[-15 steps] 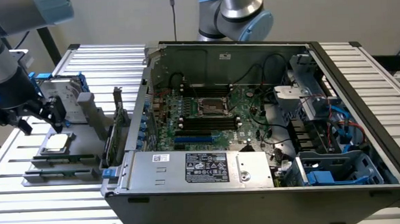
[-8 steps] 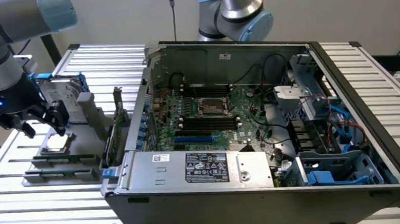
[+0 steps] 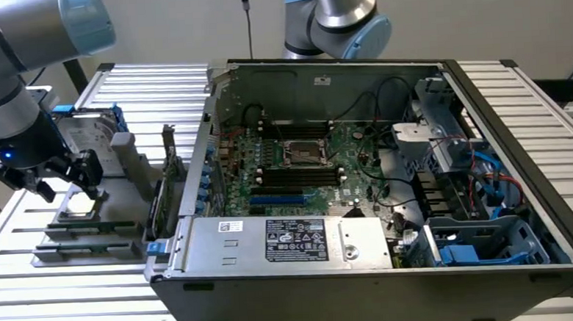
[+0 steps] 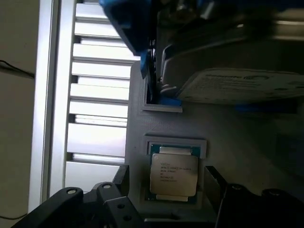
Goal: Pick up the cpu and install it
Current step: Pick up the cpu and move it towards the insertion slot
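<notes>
The cpu [image 4: 174, 175] lies flat, silver top up, in a shallow square pocket of the grey fixture [image 4: 237, 142], on the exterior view's left, well apart from the open computer case [image 3: 525, 214]. The gripper [image 4: 167, 175] hangs just over it with its jaws wide apart, one finger on each side of the chip, holding nothing; whether the fingers touch the fixture is hard to tell. The print on the chip is too small to read. Just beyond stands the hard drive [image 4: 237, 85] in its blue frame, cut off at the picture's edge. Everything rests on a slatted metal table [image 3: 78, 304] before a pale wall [image 3: 475, 11].
</notes>
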Action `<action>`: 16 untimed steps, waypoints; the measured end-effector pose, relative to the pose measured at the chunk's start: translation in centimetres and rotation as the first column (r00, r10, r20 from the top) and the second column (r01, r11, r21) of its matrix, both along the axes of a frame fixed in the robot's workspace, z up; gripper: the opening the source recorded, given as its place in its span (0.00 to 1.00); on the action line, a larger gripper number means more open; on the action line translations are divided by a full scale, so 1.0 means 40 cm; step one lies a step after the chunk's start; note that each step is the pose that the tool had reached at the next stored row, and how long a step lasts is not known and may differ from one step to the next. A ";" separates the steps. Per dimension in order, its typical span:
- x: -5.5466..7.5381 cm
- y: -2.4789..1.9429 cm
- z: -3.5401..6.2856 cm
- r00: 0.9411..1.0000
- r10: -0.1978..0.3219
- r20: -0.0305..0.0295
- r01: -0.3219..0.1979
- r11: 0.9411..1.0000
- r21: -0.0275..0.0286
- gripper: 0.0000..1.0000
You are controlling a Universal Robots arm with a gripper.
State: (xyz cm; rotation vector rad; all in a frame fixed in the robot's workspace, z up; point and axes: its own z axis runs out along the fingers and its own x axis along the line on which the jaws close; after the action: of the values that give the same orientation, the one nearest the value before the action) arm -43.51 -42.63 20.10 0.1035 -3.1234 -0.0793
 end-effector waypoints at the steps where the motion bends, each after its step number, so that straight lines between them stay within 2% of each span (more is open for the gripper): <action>1: 0.000 0.000 0.000 1.000 0.000 0.000 0.000 1.000 0.000 0.73; 16: 0.005 0.000 -0.019 1.000 -0.010 0.000 0.010 1.000 0.000 0.73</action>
State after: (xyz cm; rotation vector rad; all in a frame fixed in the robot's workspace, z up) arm -43.30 -42.63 19.33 0.0877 -3.1243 -0.0795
